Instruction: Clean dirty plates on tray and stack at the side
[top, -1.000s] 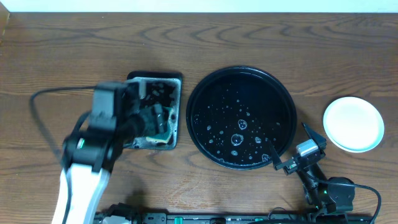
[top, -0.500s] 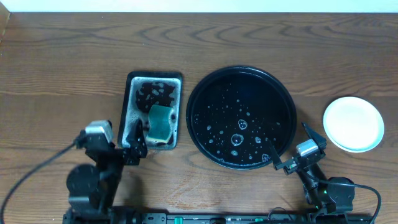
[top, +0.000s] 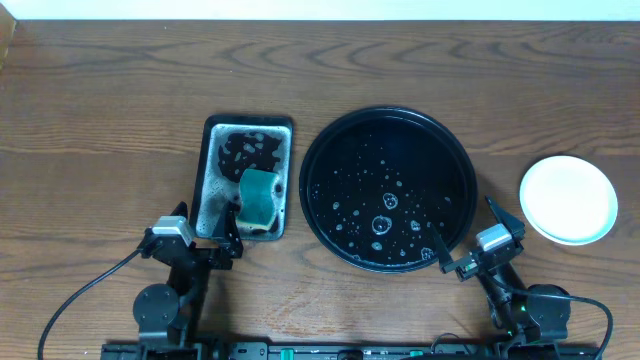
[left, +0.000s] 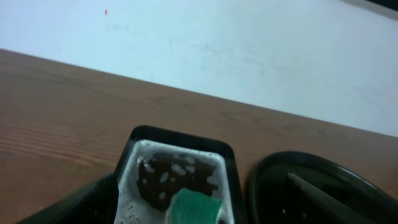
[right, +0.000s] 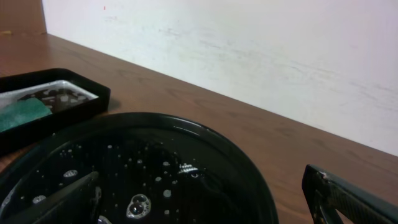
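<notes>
The round black tray (top: 390, 130) sits mid-table, wet with droplets and foam, and no plate is on it. It also shows in the right wrist view (right: 205, 143) and the left wrist view (left: 323, 180). A pale plate (top: 568, 198) lies on the table right of the tray; only the top one shows from above. My left gripper (top: 210, 228) is open and empty at the near end of the sponge tray (top: 212, 130). My right gripper (top: 463, 225) is open and empty at the tray's near right rim. Both also show in the wrist views, the left gripper (left: 200, 183) and the right gripper (right: 202, 177).
The small rectangular black sponge tray holds foam and a green sponge (top: 260, 195), left of the round tray. The sponge also shows in the left wrist view (left: 196, 208). A white wall stands behind the table's far edge.
My left arm has pulled back from over the sponge tray to its near end, leaving the green sponge in the sponge tray. The right arm has not moved.
</notes>
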